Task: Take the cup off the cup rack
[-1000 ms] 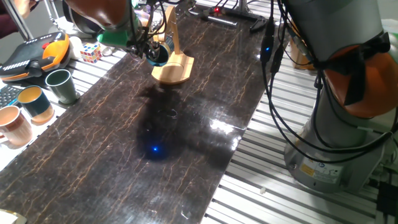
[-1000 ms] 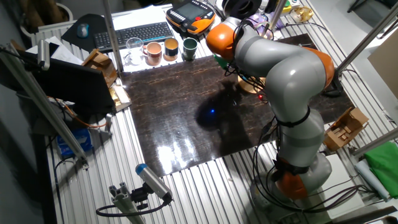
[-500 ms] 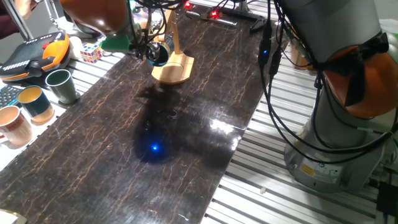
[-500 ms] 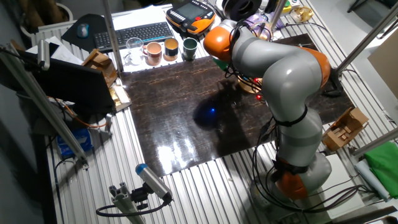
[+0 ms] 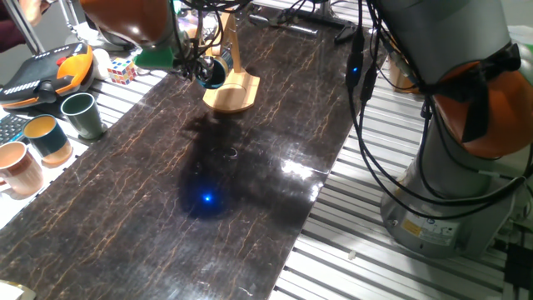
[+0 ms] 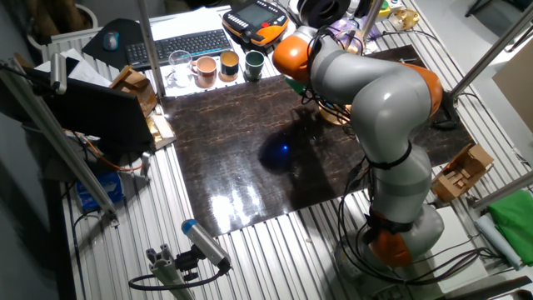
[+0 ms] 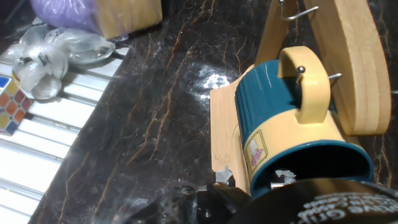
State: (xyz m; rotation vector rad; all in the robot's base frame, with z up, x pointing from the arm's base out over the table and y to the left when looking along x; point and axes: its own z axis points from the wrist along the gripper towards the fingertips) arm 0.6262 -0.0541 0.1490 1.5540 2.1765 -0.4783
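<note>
Dark marble-patterned surface [image 5: 250, 192] bearing a blue light spot [image 5: 206, 199] near centre. At nine o'clock in one fixed view, a row of mugs on the slatted metal: dark green mug [image 5: 81, 114], teal mug with tan inside [image 5: 47, 138], pinkish-tan mug [image 5: 18, 167]. Above them, at ten o'clock, an orange-and-black teach pendant [image 5: 46, 73] and a Rubik's cube [image 5: 121, 70]. In the other fixed view, at twelve o'clock, a black keyboard [image 6: 177, 45] with a mouse [image 6: 111, 38] to its left. At three o'clock, a small cardboard box [image 6: 460, 171]; at five o'clock, green cloth [image 6: 510, 222]. In the hand view, crumpled clear plastic [image 7: 53, 50] at ten o'clock, a purple bundle [image 7: 65, 14] above.
</note>
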